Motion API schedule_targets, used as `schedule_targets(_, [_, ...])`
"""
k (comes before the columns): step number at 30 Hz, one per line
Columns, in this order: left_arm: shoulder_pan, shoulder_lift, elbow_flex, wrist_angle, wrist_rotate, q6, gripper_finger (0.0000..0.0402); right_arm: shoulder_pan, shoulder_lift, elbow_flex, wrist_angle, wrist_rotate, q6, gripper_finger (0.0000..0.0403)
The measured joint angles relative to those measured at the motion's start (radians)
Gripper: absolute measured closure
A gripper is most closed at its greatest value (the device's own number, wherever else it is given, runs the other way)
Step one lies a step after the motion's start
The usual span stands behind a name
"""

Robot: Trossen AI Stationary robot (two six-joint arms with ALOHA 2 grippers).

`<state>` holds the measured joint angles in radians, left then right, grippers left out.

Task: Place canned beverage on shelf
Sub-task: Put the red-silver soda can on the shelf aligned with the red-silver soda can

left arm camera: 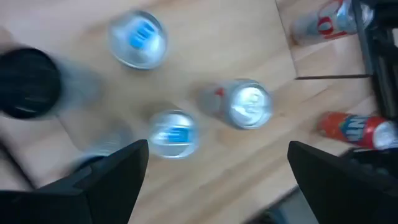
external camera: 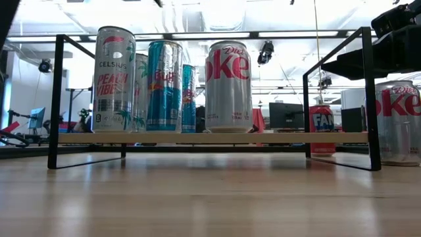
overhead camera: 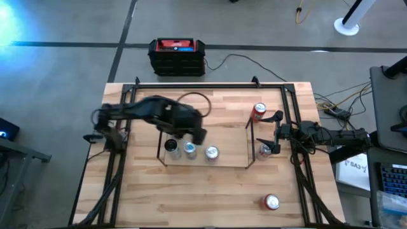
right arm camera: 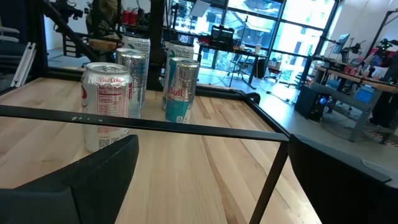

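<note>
Wooden desk (overhead camera: 210, 191) being worked over by two arms, shelf (overhead camera: 203, 162) being loaded with cans at its left end, left gripper (left arm camera: 214, 168) being held wide above those cans (overhead camera: 189, 150), right gripper (right arm camera: 211, 180) being held wide at the shelf's right end, Fanta can (overhead camera: 271, 202) being left on the desk at near right

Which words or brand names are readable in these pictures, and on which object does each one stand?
"CELSIUS PEACH VIBE": white can on the shelf.
"Diet Coke", partly cut: silver can on the shelf.
"Bull": blue can.
"Diet Coke": silver can; its small print is unreadable.
"FA": red can behind, the rest hidden.
</note>
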<state>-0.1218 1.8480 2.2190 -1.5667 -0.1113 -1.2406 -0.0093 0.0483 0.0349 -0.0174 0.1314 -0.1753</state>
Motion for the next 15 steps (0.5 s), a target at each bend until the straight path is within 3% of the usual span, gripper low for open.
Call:
schedule_targets(3, [-0.004,-0.124,-0.165,-0.004,-0.050,0.070,0.0033,0.000,0.000,0.000,0.000,0.000,0.000,0.0005])
schedule_targets(12, [0.009,-0.607,-0.662,0.046,-0.142,0.088,0.0033,0.000,0.000,0.000,0.000,0.000,0.000,0.0005])
schedule_targets(15, [0.004,-0.738,-0.768,0.119,-0.275,0.228,0.0033,0.000,0.000,0.000,0.000,0.000,0.000,0.0005])
